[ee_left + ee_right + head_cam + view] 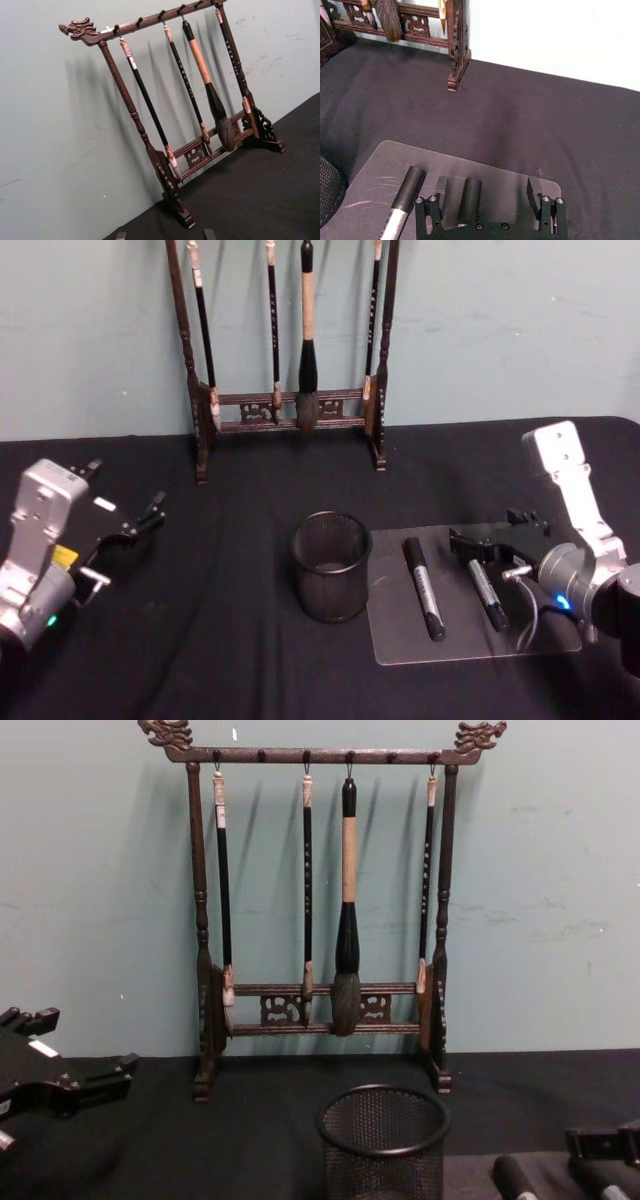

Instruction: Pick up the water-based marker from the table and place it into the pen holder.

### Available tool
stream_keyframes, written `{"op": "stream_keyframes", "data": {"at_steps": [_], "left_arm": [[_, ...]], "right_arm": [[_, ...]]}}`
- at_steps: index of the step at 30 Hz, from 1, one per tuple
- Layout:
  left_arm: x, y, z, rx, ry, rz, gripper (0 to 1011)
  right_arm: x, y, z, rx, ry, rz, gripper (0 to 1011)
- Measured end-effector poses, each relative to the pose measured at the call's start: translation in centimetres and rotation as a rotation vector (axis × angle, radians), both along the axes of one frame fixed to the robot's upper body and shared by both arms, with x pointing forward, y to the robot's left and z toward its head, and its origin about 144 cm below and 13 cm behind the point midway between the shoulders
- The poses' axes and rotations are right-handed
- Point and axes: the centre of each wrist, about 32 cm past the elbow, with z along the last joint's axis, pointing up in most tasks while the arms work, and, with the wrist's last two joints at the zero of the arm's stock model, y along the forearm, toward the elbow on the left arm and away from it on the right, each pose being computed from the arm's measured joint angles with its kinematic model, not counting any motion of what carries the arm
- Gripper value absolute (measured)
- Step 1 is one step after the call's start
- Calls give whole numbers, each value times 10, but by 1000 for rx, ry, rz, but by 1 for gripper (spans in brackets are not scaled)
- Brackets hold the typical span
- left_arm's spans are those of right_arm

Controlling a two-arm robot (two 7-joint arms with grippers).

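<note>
Two dark markers lie side by side on a translucent grey mat (400, 645) on the black table (200, 650). My right gripper (487, 540) hangs low over the right-hand marker (488, 595), open. In the right wrist view that marker (470, 197) lies between its spread fingers (534, 189), nearer one of them. The other marker (423, 588) with a silvery barrel lies just outside them (402, 207). The pen holder (331, 565), a round black mesh cup, stands upright left of the mat (384, 1145). My left gripper (145, 518) is parked open at the table's left.
A tall dark wooden brush rack (290, 410) with several hanging brushes stands at the back against the wall, behind the pen holder. The mat's front edge lies close to the table's near side.
</note>
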Motion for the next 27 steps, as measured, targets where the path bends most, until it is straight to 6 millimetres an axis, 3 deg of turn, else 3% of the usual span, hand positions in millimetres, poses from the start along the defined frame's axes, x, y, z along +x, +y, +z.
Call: {"op": "stream_keyframes", "data": {"at_steps": [27], "left_arm": [[0,0,0,0,0,0,1001]], "right_arm": [[6,4,-14,3,77,4,1003]]}}
